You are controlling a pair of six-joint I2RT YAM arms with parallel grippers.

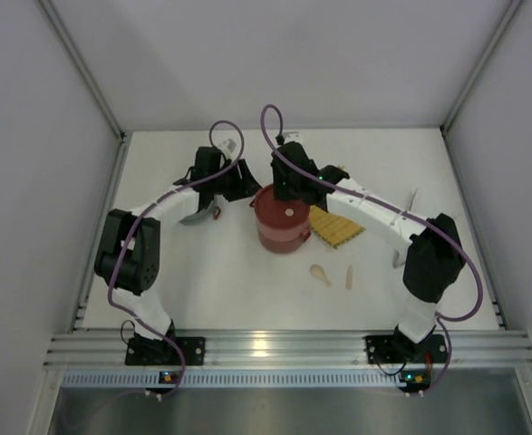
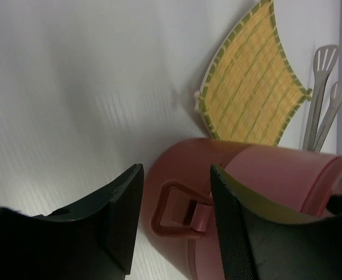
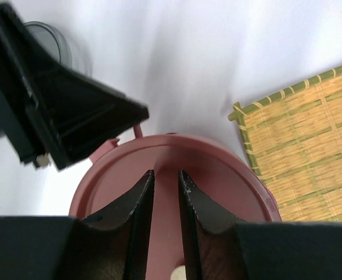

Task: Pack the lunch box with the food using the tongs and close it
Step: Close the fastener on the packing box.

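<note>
Left gripper (image 2: 176,175) gapes astride the lunch box (image 2: 275,169) handle (image 2: 172,211); right gripper (image 3: 166,174), barely parted, is above the lid (image 3: 217,175).

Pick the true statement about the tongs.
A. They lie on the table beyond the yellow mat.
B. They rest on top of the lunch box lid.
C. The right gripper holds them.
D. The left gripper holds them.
A: the tongs lie on the table past the yellow mat. The left gripper is at the lunch box handle, the right gripper is over its lid, and both are empty.
</note>
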